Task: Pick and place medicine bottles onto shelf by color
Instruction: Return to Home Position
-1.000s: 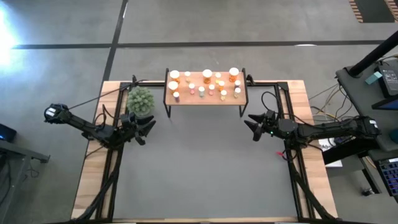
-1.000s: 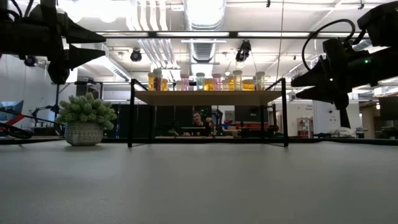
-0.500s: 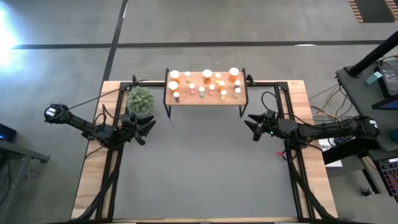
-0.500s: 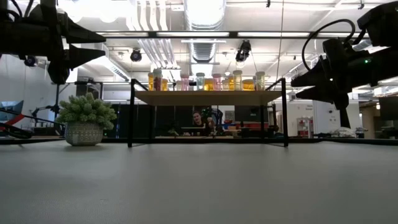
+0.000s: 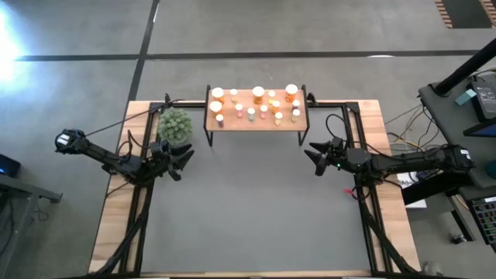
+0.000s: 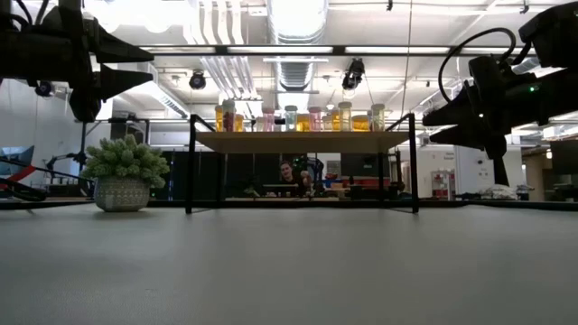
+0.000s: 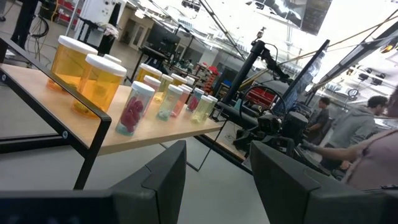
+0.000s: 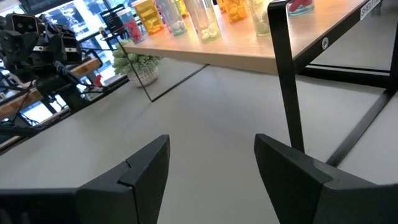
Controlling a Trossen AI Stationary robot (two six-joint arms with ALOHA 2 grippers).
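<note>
A: Where do the arms stand?

B: Seen from above, the left pincer [image 5: 184, 160] hangs over the left edge of the grey surface [image 5: 256, 217]. The right pincer [image 5: 313, 159] hangs over the right edge. Both sit at mid-frame height and point inward. Each is partly open and holds nothing; the wrist views show bare gaps between the fingers.

A: And the bottles?

B: Farther back, at upper centre. Every one of the medicine bottles [image 5: 258, 93] I can see stands upright on the shelf [image 5: 232, 125], whose long side runs left to right across the frame. A potted plant [image 5: 175, 124] sits just beside its left legs.

A: Which arm is nearer?

B: Neither by much. The shelf lies up-frame and between them, apart from both. I judge nothing is left to pick, so both arms stay still where they are.
</note>
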